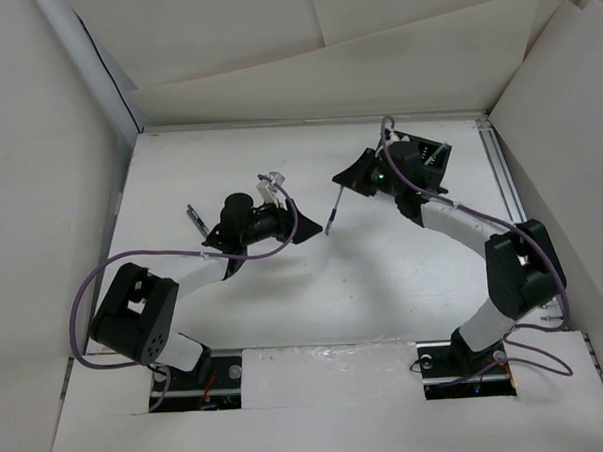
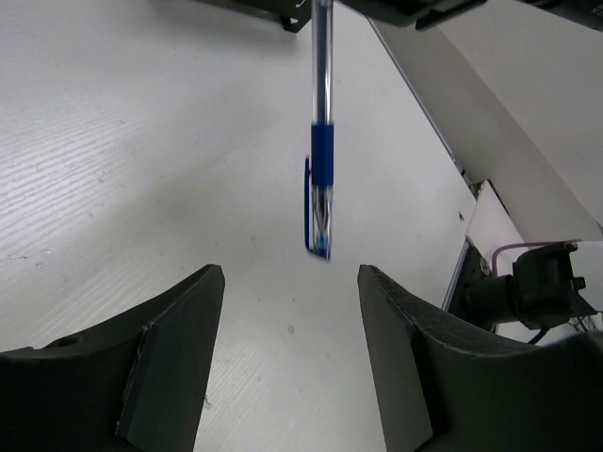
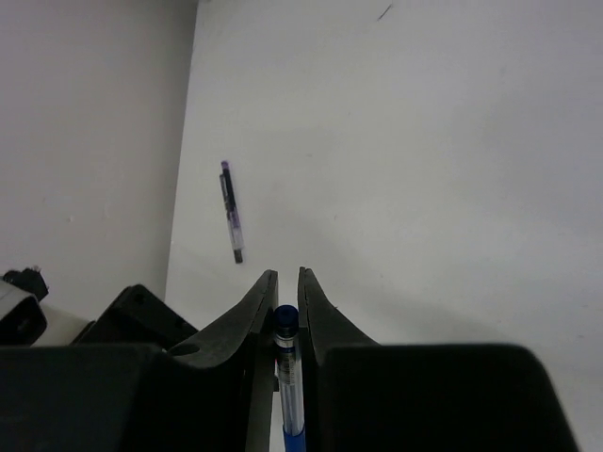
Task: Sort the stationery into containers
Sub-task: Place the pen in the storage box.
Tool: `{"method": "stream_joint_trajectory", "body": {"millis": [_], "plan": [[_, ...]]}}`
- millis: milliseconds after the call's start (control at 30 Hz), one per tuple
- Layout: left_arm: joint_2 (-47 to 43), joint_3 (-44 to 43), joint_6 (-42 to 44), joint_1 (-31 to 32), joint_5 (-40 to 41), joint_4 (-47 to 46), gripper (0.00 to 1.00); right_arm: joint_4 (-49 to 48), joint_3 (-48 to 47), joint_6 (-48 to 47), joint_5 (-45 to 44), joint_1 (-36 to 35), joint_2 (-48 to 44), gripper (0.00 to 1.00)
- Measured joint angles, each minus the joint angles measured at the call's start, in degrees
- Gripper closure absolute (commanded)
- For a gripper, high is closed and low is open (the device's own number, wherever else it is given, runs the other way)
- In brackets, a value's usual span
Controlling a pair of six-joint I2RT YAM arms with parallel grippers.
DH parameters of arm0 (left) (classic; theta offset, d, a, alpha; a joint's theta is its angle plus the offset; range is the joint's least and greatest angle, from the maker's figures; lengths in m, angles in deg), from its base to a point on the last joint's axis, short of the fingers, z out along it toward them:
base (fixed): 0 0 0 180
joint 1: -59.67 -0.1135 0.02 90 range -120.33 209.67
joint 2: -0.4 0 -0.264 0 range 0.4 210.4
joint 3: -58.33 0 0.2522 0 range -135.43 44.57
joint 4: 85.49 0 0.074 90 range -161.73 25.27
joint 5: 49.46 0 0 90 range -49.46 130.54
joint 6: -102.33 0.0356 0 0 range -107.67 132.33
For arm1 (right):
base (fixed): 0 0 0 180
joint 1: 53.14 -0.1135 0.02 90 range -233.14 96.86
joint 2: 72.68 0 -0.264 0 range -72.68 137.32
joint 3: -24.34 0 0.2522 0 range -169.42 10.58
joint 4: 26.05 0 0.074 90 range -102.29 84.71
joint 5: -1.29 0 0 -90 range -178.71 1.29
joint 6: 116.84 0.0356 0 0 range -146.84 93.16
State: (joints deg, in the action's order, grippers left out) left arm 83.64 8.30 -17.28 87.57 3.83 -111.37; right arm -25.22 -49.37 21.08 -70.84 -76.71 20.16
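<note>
A clear pen with a blue grip and cap (image 1: 332, 213) hangs tip-down above the table, with my right gripper (image 1: 348, 179) shut on its upper end. The right wrist view shows that pen (image 3: 285, 348) pinched between the two fingers, my right gripper (image 3: 287, 273) closed around it. My left gripper (image 2: 290, 273) is open with nothing between its fingers, and the hanging pen (image 2: 321, 141) is just ahead of it. In the top view my left gripper (image 1: 302, 226) points right towards the pen. A second pen (image 1: 194, 223) lies on the table at the left (image 3: 231, 210). A black container is in view behind my right gripper.
White walls enclose the table on the left, back and right. A metal rail (image 1: 494, 163) runs along the right edge. Purple cables (image 1: 84, 296) loop off both arms. The right arm's base (image 2: 528, 282) shows at the right of the left wrist view.
</note>
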Motion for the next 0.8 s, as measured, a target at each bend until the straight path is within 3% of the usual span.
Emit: {"method": "stream_joint_trajectory", "body": {"millis": [200,400,600,800], "plan": [[-4.5,0.4,0.1,0.0,4.5,0.9,0.44,4.5,0.0,-1.4,-6.7,11.0,-6.8,1.00],[-5.9,0.6,0.0,0.0,11.3,2.8,0.48,8.3,-4.0,-2.7,-28.8,20.7,-12.6,1.00],[-6.0,0.7,-0.3,-0.7,16.6,6.4,0.48,8.3,-13.2,-4.7,-46.1,23.3,-7.2,1.00],[-6.3,0.7,-1.1,-0.7,23.7,11.3,0.49,8.5,-17.2,-8.0,-56.2,23.3,0.3,1.00]]}}
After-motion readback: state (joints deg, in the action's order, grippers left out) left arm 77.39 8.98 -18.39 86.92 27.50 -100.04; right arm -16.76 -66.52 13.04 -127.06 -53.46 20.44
